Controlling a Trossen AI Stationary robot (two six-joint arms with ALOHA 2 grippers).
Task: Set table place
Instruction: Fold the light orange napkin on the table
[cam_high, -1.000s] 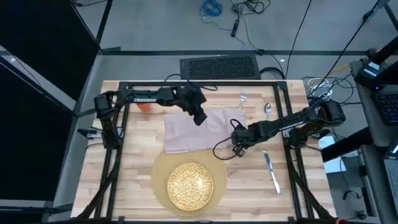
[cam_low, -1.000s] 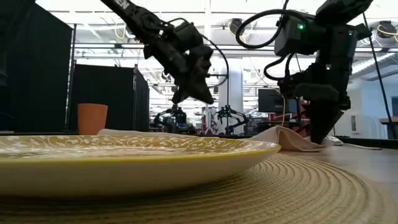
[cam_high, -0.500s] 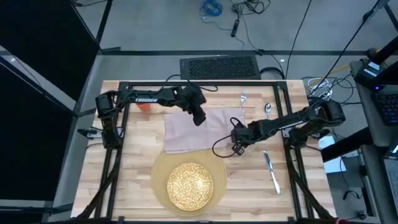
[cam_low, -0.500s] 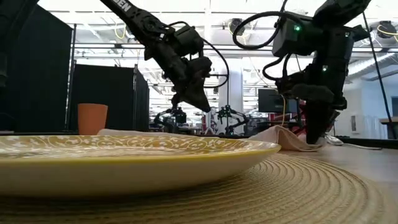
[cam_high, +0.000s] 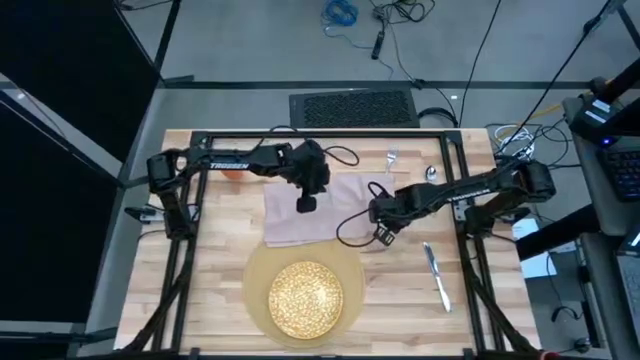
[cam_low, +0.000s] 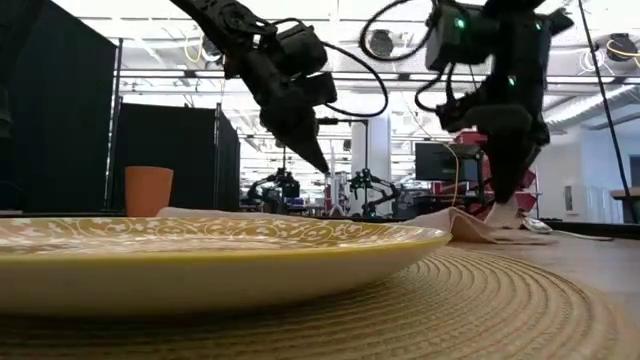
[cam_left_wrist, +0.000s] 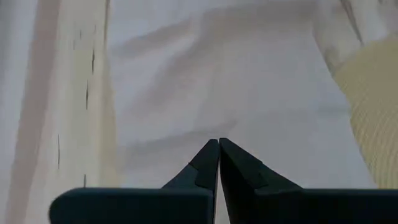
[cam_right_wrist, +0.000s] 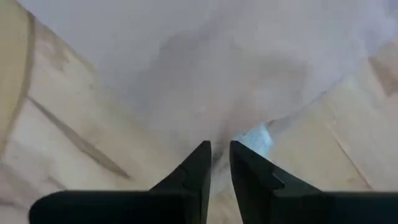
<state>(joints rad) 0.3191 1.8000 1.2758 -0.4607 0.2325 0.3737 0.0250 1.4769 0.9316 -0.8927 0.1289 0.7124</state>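
We find the scene evenly and brightly lit from overhead, with ceiling strip lights glaring white behind both arms in the low view. The plate (cam_low: 200, 255) nearest that camera is soft, out of focus. In both wrist views the napkin (cam_left_wrist: 249, 93) ahead of the fingertips looks washed-out and blurred.

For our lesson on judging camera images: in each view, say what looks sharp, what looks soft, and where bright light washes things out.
Low view: the plate rim fills the foreground and looks soft, and ceiling lights wash out the top. Left wrist view: the napkin is pale and blurred. Right wrist view: cloth soft, wood grain clearer. High view: evenly lit, sharp.
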